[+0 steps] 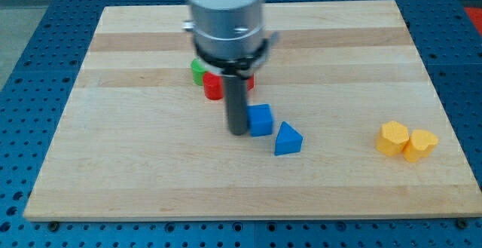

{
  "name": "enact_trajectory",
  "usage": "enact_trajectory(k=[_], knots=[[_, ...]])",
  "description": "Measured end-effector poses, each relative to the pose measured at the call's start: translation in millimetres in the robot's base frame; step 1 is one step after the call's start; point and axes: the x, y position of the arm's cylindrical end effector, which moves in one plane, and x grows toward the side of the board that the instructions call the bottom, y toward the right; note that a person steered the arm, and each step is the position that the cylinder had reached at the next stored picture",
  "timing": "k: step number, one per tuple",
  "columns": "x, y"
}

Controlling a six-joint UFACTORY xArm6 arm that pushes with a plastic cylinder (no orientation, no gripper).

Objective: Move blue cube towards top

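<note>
The blue cube [260, 120] lies near the middle of the wooden board [135, 165]. My tip [238, 131] stands right against the cube's left side, touching it or nearly so. A blue triangular block [288, 139] lies just to the lower right of the cube, close to it. The rod and the arm's grey body [226, 14] hide part of the board above the cube.
A red block [214, 87] and a green block [198, 70] sit just above my tip, partly hidden by the arm. Two yellow blocks [393, 138] [420, 145] lie side by side at the view's right. The board sits on a blue perforated table [30, 90].
</note>
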Motion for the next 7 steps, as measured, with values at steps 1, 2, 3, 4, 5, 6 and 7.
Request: enact_trajectory(k=[1,2,3,4,5,6,7], knots=[[-0.1,-1.0],[14.8,-13.8],[14.8,7.2],[-9.1,48.5],[-33.4,104.2],[-64.2,128.0],[-94.5,135.4]])
